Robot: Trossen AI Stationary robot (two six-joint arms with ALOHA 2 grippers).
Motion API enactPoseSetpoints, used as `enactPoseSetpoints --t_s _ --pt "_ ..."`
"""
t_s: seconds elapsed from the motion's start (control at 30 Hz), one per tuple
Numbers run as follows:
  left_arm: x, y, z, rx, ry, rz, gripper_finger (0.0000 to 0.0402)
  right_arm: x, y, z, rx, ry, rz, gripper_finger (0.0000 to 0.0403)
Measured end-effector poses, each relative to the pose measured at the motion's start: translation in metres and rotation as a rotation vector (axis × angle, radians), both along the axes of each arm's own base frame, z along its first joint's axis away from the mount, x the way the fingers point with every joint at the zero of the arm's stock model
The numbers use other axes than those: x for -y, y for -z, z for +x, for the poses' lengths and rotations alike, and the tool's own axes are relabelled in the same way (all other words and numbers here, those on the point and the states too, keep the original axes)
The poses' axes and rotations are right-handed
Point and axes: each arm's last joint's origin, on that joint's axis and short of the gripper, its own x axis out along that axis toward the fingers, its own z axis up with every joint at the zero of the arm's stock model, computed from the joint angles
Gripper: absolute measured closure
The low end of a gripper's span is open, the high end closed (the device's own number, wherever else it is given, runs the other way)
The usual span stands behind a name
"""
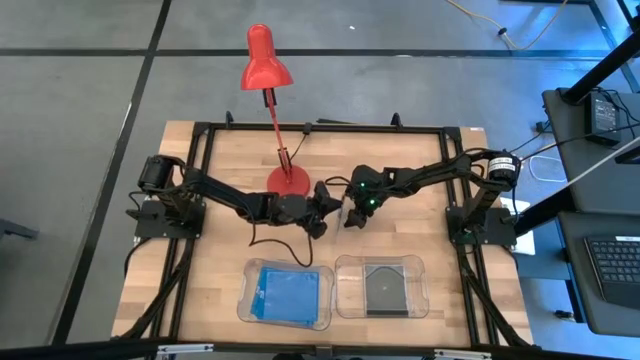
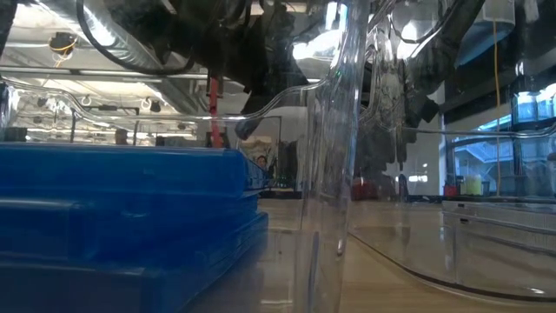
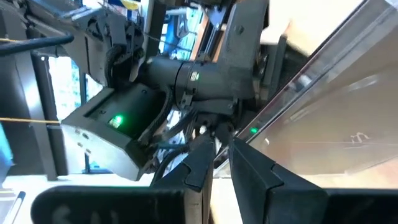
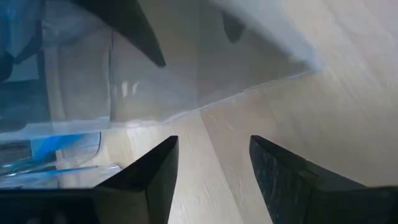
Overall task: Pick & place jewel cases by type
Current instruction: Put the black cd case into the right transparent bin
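Jewel case (image 4: 249, 59), smoky grey and see-through, is pinched between the fingers (image 4: 134, 31) of the left gripper (image 1: 322, 207) at the centre of the high view, just below the round base of the red lamp (image 1: 288, 180). In the right wrist view we see one of those fingers dark in front of the plastic and the other dimmed behind it, so the pair is clamped on the case. The right gripper (image 4: 212, 143) sits just to the right in the high view. Its own two fingers are spread apart, with only the bare wooden table (image 1: 220, 250) between them and the case's lower edge just beyond their tips. Both arms reach in from the table's left and right edges and meet mid-frame.

Along the bottom of the high view we find two clear trays side by side. The left tray (image 1: 245, 300) holds blue cases (image 1: 288, 293), and the right tray (image 1: 345, 295) holds a dark case (image 1: 385, 288). In the low view the blue cases fill the lower left, stacked, with a clear tray wall rising through the middle of the frame.
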Motion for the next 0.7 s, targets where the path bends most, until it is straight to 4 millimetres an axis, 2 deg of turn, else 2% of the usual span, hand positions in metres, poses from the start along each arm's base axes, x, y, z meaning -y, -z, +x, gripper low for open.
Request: enactPoseSetpoints --t_s 0.7 --pt "0.0052 -0.0027 0.0009 0.028 0.032 0.016 0.0349 -0.0001 0.0006 -0.0006 0.001 -0.010 -0.007 0.0201"
